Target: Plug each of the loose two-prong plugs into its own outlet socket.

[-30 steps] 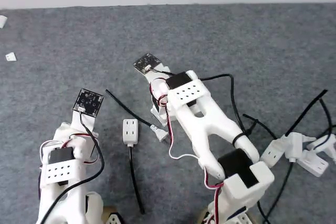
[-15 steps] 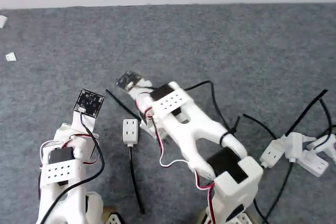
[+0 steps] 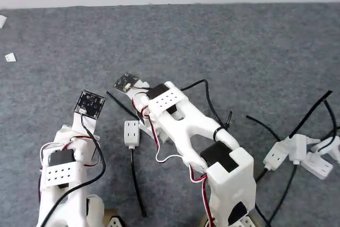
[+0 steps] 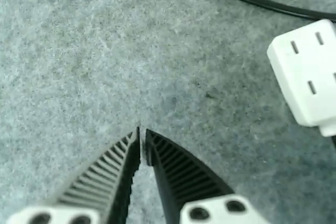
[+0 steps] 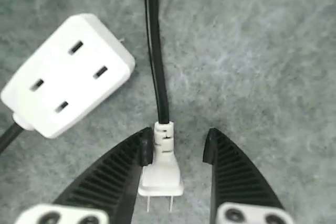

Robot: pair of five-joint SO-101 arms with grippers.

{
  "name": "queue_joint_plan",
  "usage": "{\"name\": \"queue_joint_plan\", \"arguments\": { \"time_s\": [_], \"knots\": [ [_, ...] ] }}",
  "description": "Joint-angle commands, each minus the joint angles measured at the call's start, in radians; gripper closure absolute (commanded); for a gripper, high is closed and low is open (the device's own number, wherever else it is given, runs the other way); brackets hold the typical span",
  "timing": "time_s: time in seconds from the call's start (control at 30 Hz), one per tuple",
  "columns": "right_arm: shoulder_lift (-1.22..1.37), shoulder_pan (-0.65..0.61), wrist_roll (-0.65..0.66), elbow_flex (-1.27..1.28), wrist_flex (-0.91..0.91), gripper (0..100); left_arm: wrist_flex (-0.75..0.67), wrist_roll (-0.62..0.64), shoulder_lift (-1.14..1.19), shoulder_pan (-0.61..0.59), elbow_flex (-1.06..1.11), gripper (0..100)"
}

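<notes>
A white two-prong plug [image 5: 160, 169] on a black cord [image 5: 155, 51] lies on the grey carpet between the fingers of my right gripper [image 5: 176, 142]. The gripper is open and the plug rests against one finger [image 5: 137, 153]. Beside it lies a white outlet socket [image 5: 68, 74] with its slots facing up. From above, that socket [image 3: 131, 132] sits between the two arms, just left of the right arm [image 3: 180, 120]. My left gripper [image 4: 142, 134] is shut and empty over bare carpet, with the socket [image 4: 307, 72] off to one side.
A second cluster of white sockets and plugs [image 3: 297, 152] with tangled black cords lies at the far right. The socket's own black cord [image 3: 136, 184] runs toward the front edge. Two small white scraps [image 3: 10, 57] lie at the far left.
The right arm has swung left and settled lower toward the socket, covering the plug in the high view. The left arm has kept still.
</notes>
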Motion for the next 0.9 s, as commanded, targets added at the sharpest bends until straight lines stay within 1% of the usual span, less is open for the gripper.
{"name": "queue_joint_plan", "arguments": {
  "time_s": [0.0,0.07,0.13,0.33,0.43,0.5,0.57,0.6,0.63,0.73,0.87],
  "knots": [
    [-0.007,-0.007,0.014,-0.051,-0.008,89.4,0.003,-0.020,-0.025,-0.002,-0.025,98],
    [-0.007,-0.007,0.014,-0.049,-0.008,94.2,0.003,-0.020,-0.025,-0.002,-0.025,98],
    [-0.007,-0.007,0.014,-0.048,-0.005,96.9,0.003,-0.020,-0.025,-0.002,-0.025,98],
    [-0.001,-0.005,0.057,-0.049,0.035,92.8,0.003,-0.020,-0.025,-0.002,-0.025,98],
    [0.024,-0.010,0.061,-0.057,0.031,92.7,0.003,-0.020,-0.025,-0.002,-0.025,98],
    [0.038,-0.021,0.061,-0.075,0.039,94.5,0.003,-0.020,-0.025,-0.002,-0.025,98],
    [0.050,-0.021,0.060,-0.095,0.059,99.8,0.003,-0.020,-0.025,-0.002,-0.025,98],
    [0.051,-0.018,0.057,-0.100,0.065,98.4,0.003,-0.020,-0.025,-0.002,-0.025,98],
    [0.050,-0.015,0.055,-0.101,0.073,99.2,0.003,-0.020,-0.025,-0.002,-0.025,98],
    [-0.004,-0.018,0.035,-0.106,0.125,99.1,0.003,-0.020,-0.018,-0.002,-0.031,98],
    [-0.193,-0.015,-0.032,-0.112,0.231,99.1,0.014,-0.014,-0.015,0.031,-0.033,98]
  ]
}}
